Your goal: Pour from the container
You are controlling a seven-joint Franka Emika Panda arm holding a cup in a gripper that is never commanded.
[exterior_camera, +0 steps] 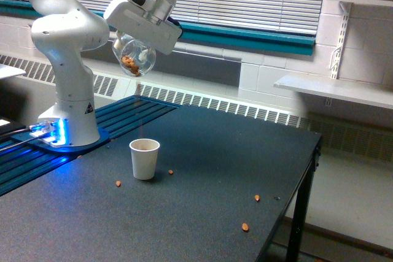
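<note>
The container (135,57), a clear round jar with a few brown nuts inside, hangs tilted high above the table in the exterior view. My gripper (142,36) is shut on it from the side. Directly below, on the dark table (202,213), stands a small white paper cup (144,158), upright and open, with something brownish showing just inside its rim. The jar's mouth faces down and toward the exterior view's right. The fingertips are hidden behind the white gripper housing.
Loose nuts lie on the table: one left of the cup (118,183), one right of it (171,172), two farther right (257,198) (245,227). The arm's white base (67,121) stands at the left on a blue slatted surface. The table's edge runs along the right.
</note>
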